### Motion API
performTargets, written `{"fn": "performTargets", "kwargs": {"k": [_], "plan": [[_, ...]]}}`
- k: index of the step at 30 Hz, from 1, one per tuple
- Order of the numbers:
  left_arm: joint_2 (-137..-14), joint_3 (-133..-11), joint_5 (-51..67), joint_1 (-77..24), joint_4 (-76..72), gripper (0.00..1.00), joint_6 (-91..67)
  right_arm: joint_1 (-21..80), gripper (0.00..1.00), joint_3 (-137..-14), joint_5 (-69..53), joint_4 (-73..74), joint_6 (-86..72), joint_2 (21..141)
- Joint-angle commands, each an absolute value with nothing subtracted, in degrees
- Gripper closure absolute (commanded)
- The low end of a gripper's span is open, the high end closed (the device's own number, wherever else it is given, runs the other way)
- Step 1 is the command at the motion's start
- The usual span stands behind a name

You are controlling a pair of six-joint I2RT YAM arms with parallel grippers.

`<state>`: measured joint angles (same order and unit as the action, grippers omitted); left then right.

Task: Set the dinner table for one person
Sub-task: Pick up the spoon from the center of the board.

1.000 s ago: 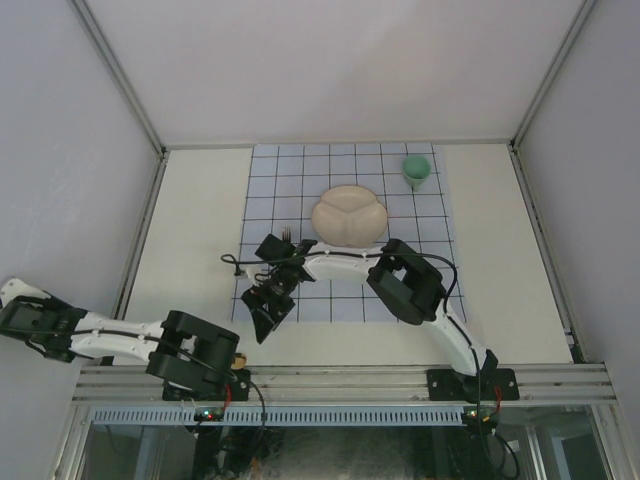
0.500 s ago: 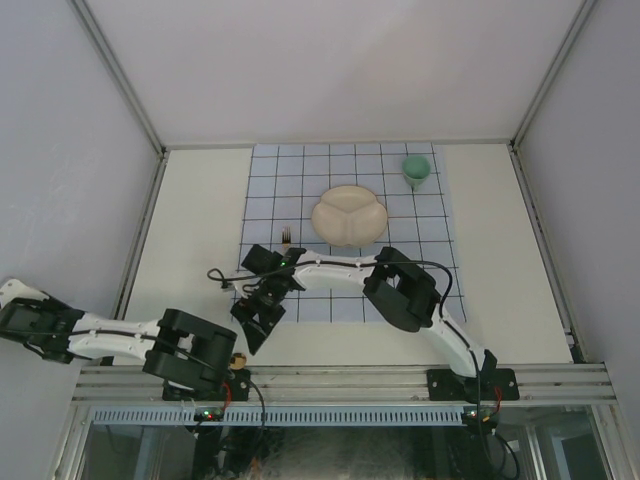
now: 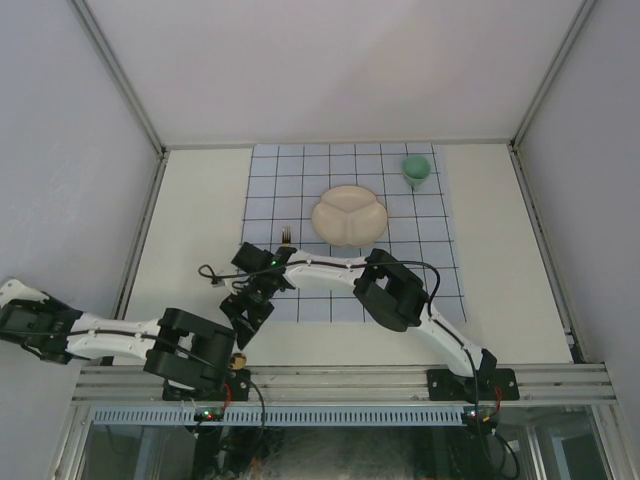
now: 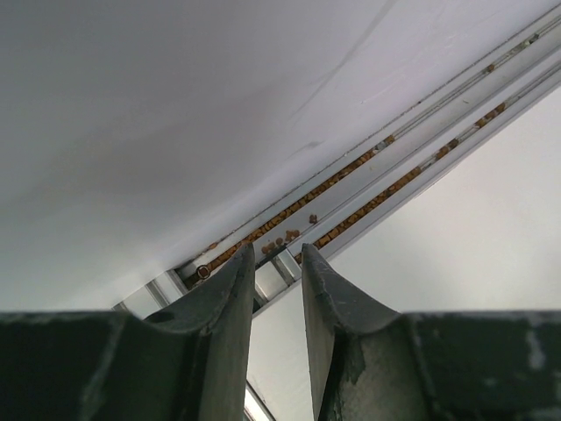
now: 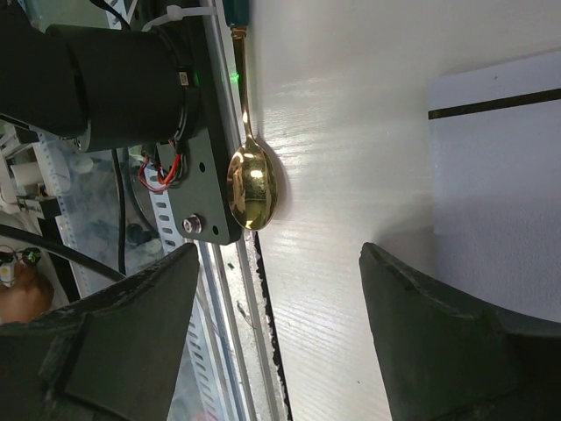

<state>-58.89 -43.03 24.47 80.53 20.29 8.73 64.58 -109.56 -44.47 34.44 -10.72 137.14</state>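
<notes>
1. Table [image 3: 195, 230] lay under both arms, with a gridded cloth [image 3: 300, 170] over its middle and far edge.
2. Right gripper [image 5: 279, 289] hung over the table's near edge by the cloth's near-left corner, jaws spread wide and empty.
3. Spoon [image 5: 252, 186] lay at the near edge. Its handle end was cut off.
4. Left gripper [image 4: 277, 289] pointed at a wall [image 4: 175, 105] beyond the left edge. Its jaws stood a narrow slit apart, with nothing between them.
5. Fork [image 3: 286, 236] showed only its tines, the rest hidden under the right arm.
</notes>
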Motion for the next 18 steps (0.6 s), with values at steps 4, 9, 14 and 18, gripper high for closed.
{"fn": "performTargets", "kwargs": {"k": [4,9,14,18], "plan": [[-59.17,-47.46,23.79,82.97,18.44,0.68,7.46,66.27,0.27,-111.47,-43.13,32.65,-12.16,139.16],[-59.28,-47.13,24.23,83.22,18.50,0.68,7.60,67.71,0.27,-112.96,-42.97,33.46,-11.52,139.96],[-59.52,-47.11,24.35,83.34,18.52,0.68,7.72,67.85,0.29,-112.94,-43.14,33.44,-11.68,140.10],[-59.59,-47.37,24.35,83.54,18.49,0.68,7.89,68.03,0.29,-112.66,-43.21,33.65,-11.65,140.22]]}}
